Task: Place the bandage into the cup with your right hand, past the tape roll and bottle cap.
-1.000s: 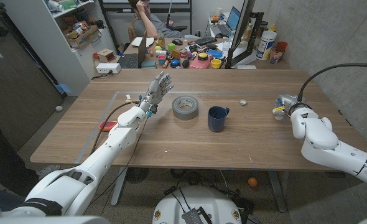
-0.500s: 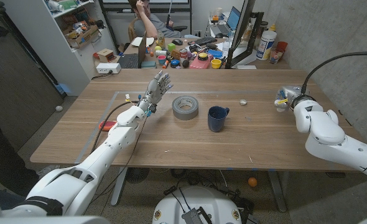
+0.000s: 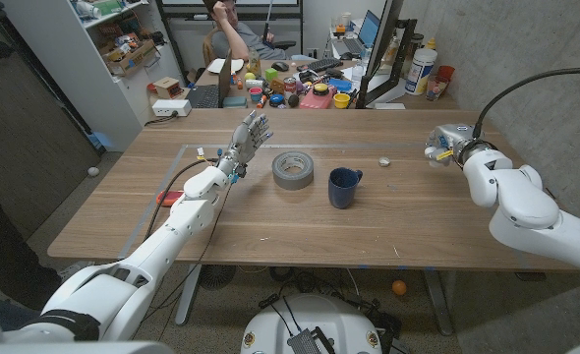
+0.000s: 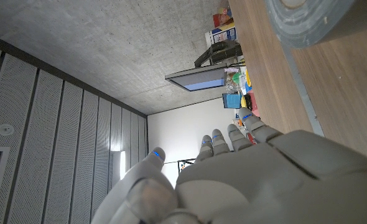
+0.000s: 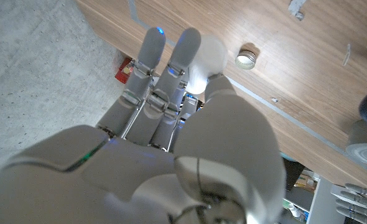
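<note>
The wooden table (image 3: 300, 211) carries a grey roll of tape (image 3: 293, 168), just beside it a dark blue mug (image 3: 344, 186), and well apart a small round bottle cap (image 3: 384, 162). My left hand (image 3: 248, 138) hangs spread, holding nothing. My right hand (image 3: 445, 146) pinches the white bandage (image 5: 202, 60) above the table's right edge

text: none legible | labels: none legible | numbers: none legible
</note>
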Robot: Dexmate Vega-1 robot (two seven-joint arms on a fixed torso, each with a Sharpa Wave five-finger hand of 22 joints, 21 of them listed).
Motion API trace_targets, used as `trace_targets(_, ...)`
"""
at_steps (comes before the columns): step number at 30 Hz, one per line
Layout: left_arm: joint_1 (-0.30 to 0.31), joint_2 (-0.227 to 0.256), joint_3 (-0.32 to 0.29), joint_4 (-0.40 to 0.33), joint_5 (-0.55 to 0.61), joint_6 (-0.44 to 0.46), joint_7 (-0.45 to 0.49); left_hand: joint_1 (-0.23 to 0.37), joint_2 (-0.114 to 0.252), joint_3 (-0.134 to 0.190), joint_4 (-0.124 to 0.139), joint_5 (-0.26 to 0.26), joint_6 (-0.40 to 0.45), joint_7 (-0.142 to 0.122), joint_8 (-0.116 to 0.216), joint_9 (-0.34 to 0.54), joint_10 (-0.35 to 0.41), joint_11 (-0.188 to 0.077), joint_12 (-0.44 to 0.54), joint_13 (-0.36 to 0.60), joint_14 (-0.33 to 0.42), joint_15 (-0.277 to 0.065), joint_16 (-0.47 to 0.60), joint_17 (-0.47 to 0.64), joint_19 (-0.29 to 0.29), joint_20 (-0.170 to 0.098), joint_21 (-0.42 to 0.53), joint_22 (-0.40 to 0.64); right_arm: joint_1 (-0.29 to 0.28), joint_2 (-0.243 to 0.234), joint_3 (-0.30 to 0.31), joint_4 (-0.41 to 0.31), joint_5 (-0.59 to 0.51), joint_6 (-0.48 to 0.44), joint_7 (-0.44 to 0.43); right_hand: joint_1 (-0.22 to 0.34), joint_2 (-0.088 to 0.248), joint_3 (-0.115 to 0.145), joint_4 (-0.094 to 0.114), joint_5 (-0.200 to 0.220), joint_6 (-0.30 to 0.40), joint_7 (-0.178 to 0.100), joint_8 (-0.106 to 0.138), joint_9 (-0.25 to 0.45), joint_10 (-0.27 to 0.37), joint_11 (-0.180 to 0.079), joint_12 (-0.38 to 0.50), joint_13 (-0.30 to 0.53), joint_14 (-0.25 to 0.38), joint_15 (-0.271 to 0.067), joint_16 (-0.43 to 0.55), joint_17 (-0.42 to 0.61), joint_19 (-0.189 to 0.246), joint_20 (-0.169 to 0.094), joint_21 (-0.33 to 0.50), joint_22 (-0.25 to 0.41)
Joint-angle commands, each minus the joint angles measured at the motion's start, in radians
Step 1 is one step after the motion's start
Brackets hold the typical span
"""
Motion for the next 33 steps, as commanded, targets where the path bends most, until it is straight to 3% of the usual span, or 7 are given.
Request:
trace_targets(1,0.016,0.008,-0.006,-0.021,-0.007,-0.004,-0.003,-0.011,0.081,-0.003,0.005,0.003,0.000,0.002,0.004,0.003,0.006,0.001,0.004,0.005,0.000,-0.013,0.004,0.004,0.006,-0.029,-0.001,0.001,-0.048,-0.008,0.069,-0.055,0.023,0.067,-0.017,-0.009,0.007,-0.007,0.006,0.009,0.010,-0.001,-0.003,0.001,0.000,-0.002,0.002,0.005,-0.005,0.001,-0.001,0.008,-0.007,-0.105,0.009,-0.002)
trace_targets(6,0.021,0.010,-0.007,-0.024,-0.011,-0.009,-0.004,-0.011,0.081,-0.004,0.005,0.003,0.000,0.002,0.004,0.003,0.005,0.000,0.004,0.005,0.000,-0.013,0.004,0.004,0.006,-0.029,-0.001,0.001,-0.051,-0.009,0.088,-0.056,0.043,0.097,-0.016,-0.018,0.007,-0.014,0.012,0.011,0.010,-0.002,-0.007,-0.001,-0.003,-0.002,0.002,0.006,-0.012,0.002,-0.005,0.012,-0.014,-0.104,0.007,-0.008)
trace_targets(18,0.024,0.009,-0.010,-0.019,-0.019,-0.013,-0.010,-0.011,0.081,-0.005,0.005,0.003,0.000,0.000,0.003,0.003,0.007,0.000,0.005,0.005,0.001,-0.013,0.004,0.004,0.007,-0.029,-0.001,0.001,-0.032,0.002,0.065,-0.096,-0.032,0.158,0.003,-0.027,0.010,-0.023,0.022,0.017,0.016,-0.002,-0.010,-0.003,-0.009,0.000,0.003,0.009,-0.019,0.001,-0.010,0.020,-0.023,-0.103,0.004,-0.021)
trace_targets(33,0.029,0.014,-0.019,-0.013,-0.030,-0.024,-0.023,-0.012,0.080,-0.007,0.005,0.003,0.000,0.002,0.004,0.003,0.005,-0.001,0.004,0.005,0.001,-0.012,0.004,0.004,0.007,-0.029,-0.002,0.001,0.000,0.075,0.044,-0.125,-0.142,0.290,0.067,-0.032,0.013,-0.033,0.029,0.024,0.023,0.000,-0.011,-0.002,-0.004,0.001,0.004,0.004,-0.024,0.000,-0.014,0.031,-0.026,-0.105,0.004,-0.033)
